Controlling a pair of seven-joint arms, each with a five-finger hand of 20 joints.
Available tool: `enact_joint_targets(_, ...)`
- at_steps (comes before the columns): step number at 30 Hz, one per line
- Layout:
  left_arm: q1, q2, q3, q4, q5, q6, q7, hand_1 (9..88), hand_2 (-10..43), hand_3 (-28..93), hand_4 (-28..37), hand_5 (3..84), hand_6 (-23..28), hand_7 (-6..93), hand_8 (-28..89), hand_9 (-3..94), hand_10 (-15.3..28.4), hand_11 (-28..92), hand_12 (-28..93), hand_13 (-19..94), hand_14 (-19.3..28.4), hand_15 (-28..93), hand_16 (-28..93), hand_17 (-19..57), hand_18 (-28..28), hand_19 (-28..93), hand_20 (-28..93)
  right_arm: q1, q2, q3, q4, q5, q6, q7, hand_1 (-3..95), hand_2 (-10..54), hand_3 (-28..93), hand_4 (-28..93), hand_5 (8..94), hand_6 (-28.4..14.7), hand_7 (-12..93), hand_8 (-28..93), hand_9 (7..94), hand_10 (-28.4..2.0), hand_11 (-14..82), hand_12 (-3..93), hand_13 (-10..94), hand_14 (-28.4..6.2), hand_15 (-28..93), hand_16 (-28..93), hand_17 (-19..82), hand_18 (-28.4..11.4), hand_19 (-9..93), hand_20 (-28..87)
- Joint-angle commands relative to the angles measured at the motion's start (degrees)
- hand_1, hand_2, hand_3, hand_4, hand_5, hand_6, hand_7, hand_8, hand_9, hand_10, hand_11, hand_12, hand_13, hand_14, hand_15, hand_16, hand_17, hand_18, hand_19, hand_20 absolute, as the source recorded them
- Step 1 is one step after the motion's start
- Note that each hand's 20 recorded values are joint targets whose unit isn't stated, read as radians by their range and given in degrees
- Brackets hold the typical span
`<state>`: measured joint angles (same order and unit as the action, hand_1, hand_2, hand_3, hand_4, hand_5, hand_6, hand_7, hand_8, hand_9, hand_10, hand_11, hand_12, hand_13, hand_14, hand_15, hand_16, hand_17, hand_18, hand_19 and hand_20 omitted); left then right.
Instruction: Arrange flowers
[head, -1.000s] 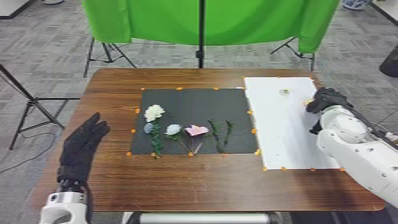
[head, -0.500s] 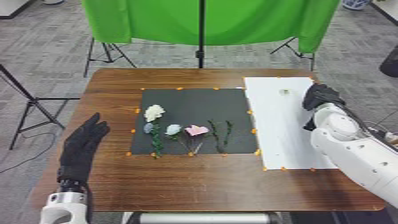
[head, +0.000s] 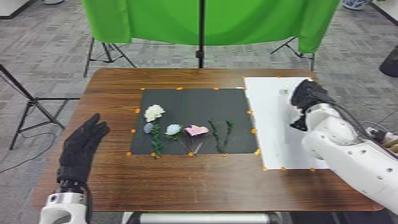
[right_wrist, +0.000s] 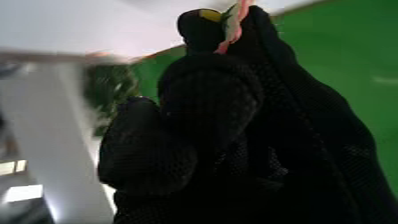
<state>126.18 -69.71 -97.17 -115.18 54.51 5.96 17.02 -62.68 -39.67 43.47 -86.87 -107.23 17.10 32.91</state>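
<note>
Petals, pink-edged bit (right_wrist: 233, 25), are pinched btwn fingertips of the R hand (head: 309, 95), tips clamped together on it; prob. a flower head, though I can't make out its stem. Should be v. light, soft & a bit springy, easily creased, not esp. slippery. Best grip would be low, at the base of the bloom or top of the stem, w/ a gentle squeeze, since loose petals could fold or slip out

R arm comes in from the robot's right, hand angled inward & fwd over the white sheet (head: 266, 115), wrist roughly in line w/ the forearm. Just to the left of that hand is a small pale thing (head: 285, 92) on the sheet. Well left of it, on the dark mat (head: 195, 102), lie the white flower (head: 155, 111), pale blue flower (head: 173, 129), pink flower (head: 196, 130) & green sprigs (head: 228, 131)

L hand (head: 80, 150) is out left of the mat, fingers straight & empty, pointing fwd, prob. just waiting
</note>
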Motion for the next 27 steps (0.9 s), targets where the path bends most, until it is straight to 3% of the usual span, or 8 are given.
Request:
enact_joint_targets(1,-0.3,0.18,0.19,0.31,0.32,-0.52,-0.98,22.0,-1.3,69,-25.0,41.4,3.8,6.4,-5,39.7,11.7,12,16,30,16.0,14,6,0.7,13.9,3,18,4.3,-1.7,-3.2,-12.0,9.3,-2.7,-7.3,65.0,-9.5,55,-19,79.0,-0.6,21,11,90.2,-9.8,7.4,36.0,93,-1.6,52,34,65,-8.7,93,44)
enact_joint_targets(11,-0.7,-0.05,0.51,0.50,0.37,-0.40,-1.02,22.0,-1.2,68,-25.1,41.3,3.8,6.3,-5,39.7,11.7,12,16,30,15.9,14,6,0.6,13.9,3,18,9.5,-5.2,-13.2,-12.0,10.2,-8.9,-11.4,64.3,-9.5,56,-19,78.7,-0.6,20,11,89.3,-9.9,6.9,36.0,92,-1.5,52,34,65,-8.7,93,44)
enact_joint_targets(19,-0.3,-0.18,0.44,0.32,0.30,-0.29,-1.01,22.0,-1.2,68,-25.0,41.2,3.8,6.3,-5,39.7,11.7,12,16,30,16.0,14,6,0.6,13.9,3,18,9.3,-6.0,-13.8,-10.9,10.6,-12.6,-11.4,62.8,-9.5,56,-19,77.4,-0.6,20,11,87.4,-9.5,6.4,36.0,91,-1.7,52,35,64,-9.0,93,45)
enact_joint_targets(27,0.0,-0.20,0.37,0.21,0.23,-0.22,-0.84,22.0,-1.2,68,-25.0,41.3,3.8,6.3,-5,39.8,11.7,12,16,30,16.0,14,5,0.6,13.9,3,18,9.0,-6.2,-14.1,-10.6,11.0,-12.9,-11.6,59.7,-9.5,54,-17,72.5,0.1,19,8,84.0,-9.6,6.3,36.3,90,-2.2,54,34,63,-9.4,93,47)
